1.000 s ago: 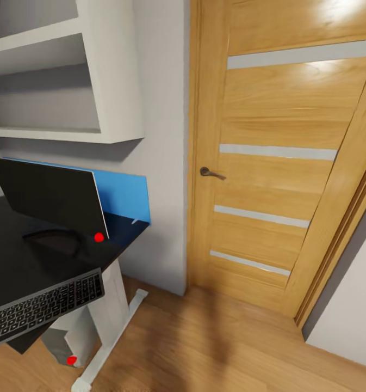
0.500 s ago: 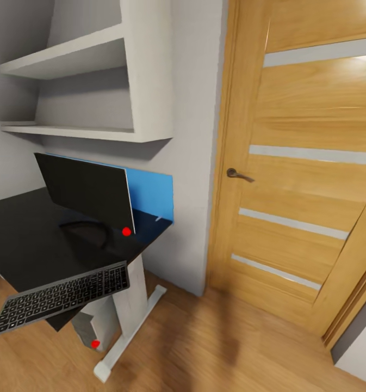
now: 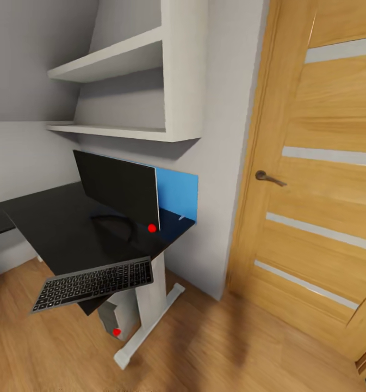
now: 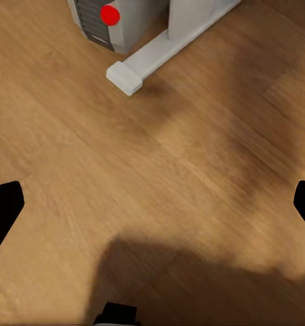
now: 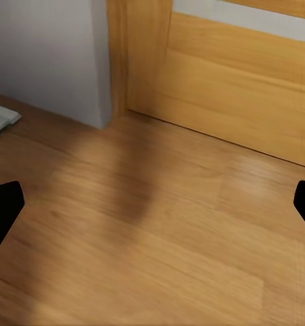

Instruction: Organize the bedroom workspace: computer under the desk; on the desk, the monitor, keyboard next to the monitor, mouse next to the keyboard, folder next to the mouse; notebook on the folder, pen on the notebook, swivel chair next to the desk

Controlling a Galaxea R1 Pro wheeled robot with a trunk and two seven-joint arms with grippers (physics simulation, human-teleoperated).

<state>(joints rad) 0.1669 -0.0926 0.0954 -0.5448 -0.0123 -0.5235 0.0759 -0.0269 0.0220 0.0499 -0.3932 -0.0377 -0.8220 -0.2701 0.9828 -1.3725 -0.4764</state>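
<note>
The desk with its glossy black top stands at the left against the grey wall. The monitor stands on it, a red dot at its lower corner. The keyboard lies at the desk's near corner and juts out past the edge. Under the desk sits the computer, also seen close to the desk's white foot as a grey case. My left gripper and right gripper hang open over bare floor, holding nothing.
A bright blue flat panel stands upright behind the monitor; I cannot tell whether it is the folder. White wall shelves hang above the desk. A closed wooden door with a lever handle is at the right. Wooden floor lies between.
The whole picture has shifted: the camera has turned left and drawn back, so desk, monitor and keyboard sit nearer the middle. The things themselves have not moved.
</note>
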